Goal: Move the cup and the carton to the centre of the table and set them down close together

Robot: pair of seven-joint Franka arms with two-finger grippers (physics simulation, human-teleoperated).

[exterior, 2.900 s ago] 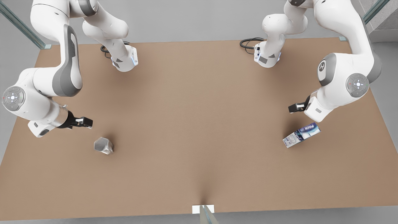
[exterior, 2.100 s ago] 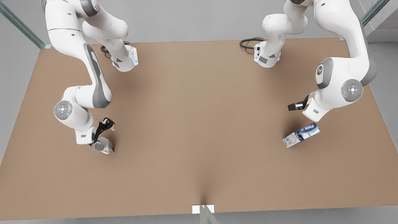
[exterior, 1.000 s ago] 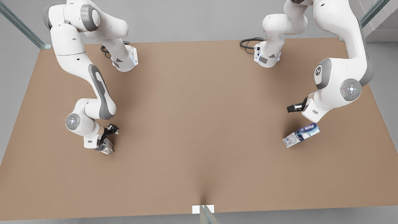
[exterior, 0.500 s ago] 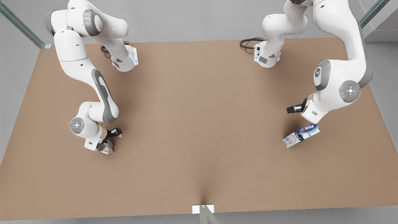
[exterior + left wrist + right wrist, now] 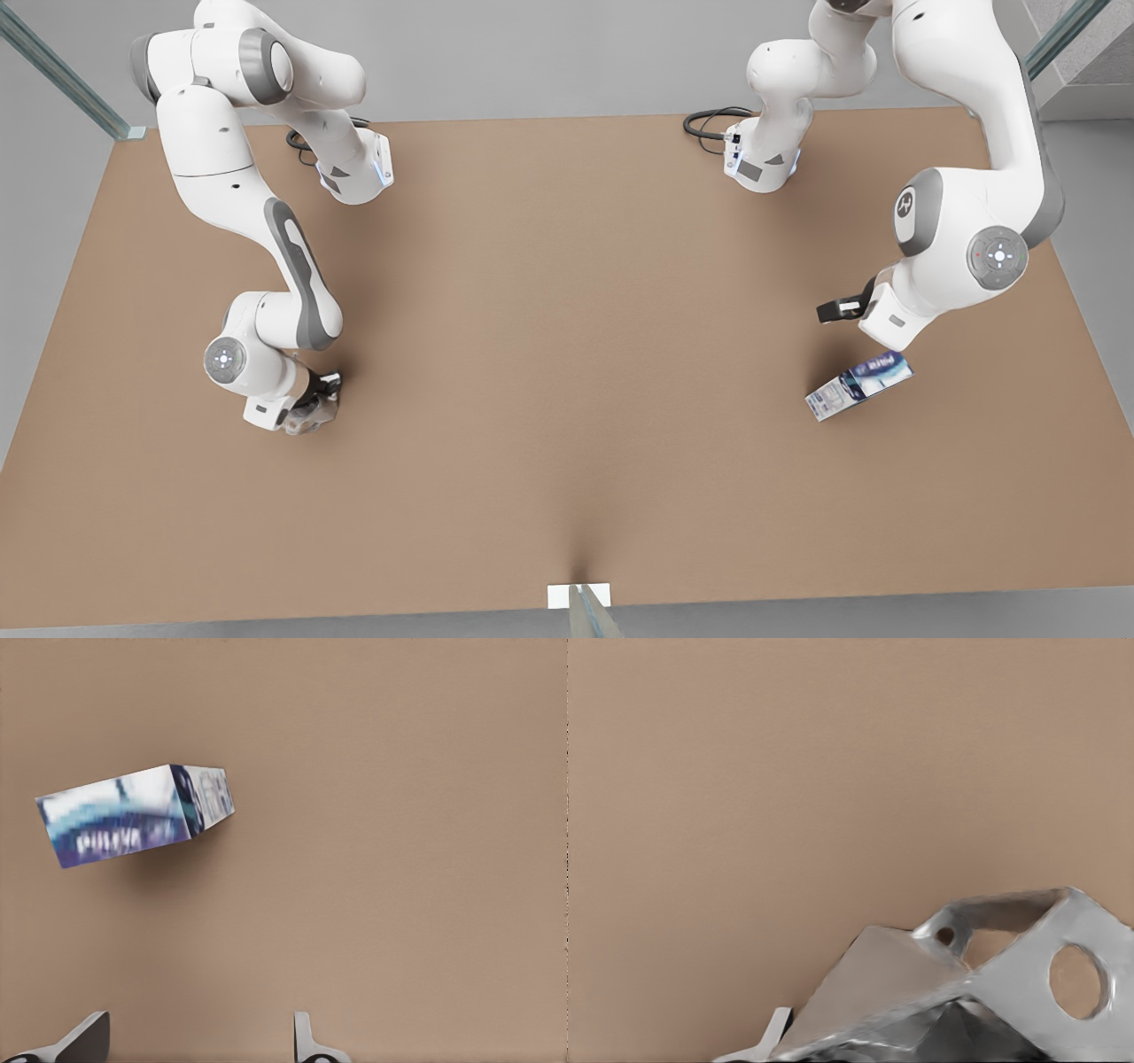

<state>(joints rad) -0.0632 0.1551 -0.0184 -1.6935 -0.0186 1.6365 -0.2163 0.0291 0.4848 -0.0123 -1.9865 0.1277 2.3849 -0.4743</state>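
Cup (image 5: 310, 418) sits on the brown worktop (image 5: 567, 354) at about 8 o'clock from the worktop's centre, far out toward the front view's left. The right gripper (image 5: 314, 403) is down on it, its dark fingers on either side of the silvery faceted body; the fingers look closed against the cup, which is in contact with the worktop as far as the front view tells. In the right wrist view the cup (image 5: 983, 983) lies directly under the camera, shiny and angular, with a pale fingertip (image 5: 775, 1028) just beside it.

Carton (image 5: 859, 385), white and grey with a dark blue band and printed text, lies on its side at about 4 o'clock from the centre, near the front view's right edge of the worktop, well apart from the cup. Its long axis runs roughly from 8 o'clock to 2 o'clock. The left gripper (image 5: 842, 308) hangs above the worktop at about 11 o'clock from the carton, near it but not touching. In the left wrist view the carton (image 5: 133, 815) rests on the bare worktop (image 5: 399, 815) ahead of the left gripper (image 5: 199, 1041), whose two pale fingertips (image 5: 84, 1036) stand spread apart with nothing between them.

Black cables (image 5: 709, 120) coil at the arm bases along the worktop's far edge.
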